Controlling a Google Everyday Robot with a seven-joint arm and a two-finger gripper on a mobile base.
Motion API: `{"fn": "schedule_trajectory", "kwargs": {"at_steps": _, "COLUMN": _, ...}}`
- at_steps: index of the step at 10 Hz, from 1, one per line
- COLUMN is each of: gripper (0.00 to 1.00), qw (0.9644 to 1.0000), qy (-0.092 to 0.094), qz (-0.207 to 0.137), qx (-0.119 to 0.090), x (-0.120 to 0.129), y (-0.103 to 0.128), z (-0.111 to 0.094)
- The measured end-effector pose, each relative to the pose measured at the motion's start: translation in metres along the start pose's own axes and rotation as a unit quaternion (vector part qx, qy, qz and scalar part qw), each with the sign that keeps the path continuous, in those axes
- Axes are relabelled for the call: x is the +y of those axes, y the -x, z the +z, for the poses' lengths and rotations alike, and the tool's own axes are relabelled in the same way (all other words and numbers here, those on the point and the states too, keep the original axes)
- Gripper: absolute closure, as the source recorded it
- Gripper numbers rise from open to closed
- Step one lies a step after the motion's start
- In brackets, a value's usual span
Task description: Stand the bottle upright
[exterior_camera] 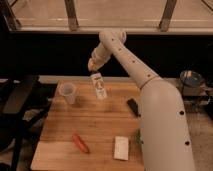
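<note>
The bottle (99,86) is whitish with a pale label bearing dark marks. It is near the back middle of the wooden table (100,125), tilted a little, with its top leaning left and its base well above the wood. My gripper (93,65) is directly above it and is shut on its top end, so the cap is hidden. The arm reaches in from the right, over the table.
A translucent plastic cup (67,92) stands left of the bottle. A red-orange object (79,142) and a flat white block (120,147) lie near the front edge. A small black object (133,106) lies at the right. A dark chair (15,105) stands left of the table.
</note>
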Motion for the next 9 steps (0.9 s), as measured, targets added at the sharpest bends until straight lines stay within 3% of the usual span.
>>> {"fn": "schedule_trajectory", "kwargs": {"at_steps": 2, "gripper": 1.0, "qw": 1.0, "qy": 0.0, "qz": -0.003, "qx": 0.001, "x": 0.001, "y": -0.001, "z": 0.002}}
{"fn": "schedule_trajectory", "kwargs": {"at_steps": 4, "gripper": 1.0, "qw": 0.9996, "qy": 0.0, "qz": -0.011, "qx": 0.026, "x": 0.005, "y": -0.002, "z": 0.0}}
{"fn": "schedule_trajectory", "kwargs": {"at_steps": 7, "gripper": 1.0, "qw": 0.997, "qy": -0.046, "qz": -0.04, "qx": 0.049, "x": 0.002, "y": -0.008, "z": 0.008}}
{"fn": "schedule_trajectory", "kwargs": {"at_steps": 9, "gripper": 1.0, "qw": 0.994, "qy": -0.062, "qz": -0.069, "qx": 0.059, "x": 0.003, "y": -0.013, "z": 0.011}}
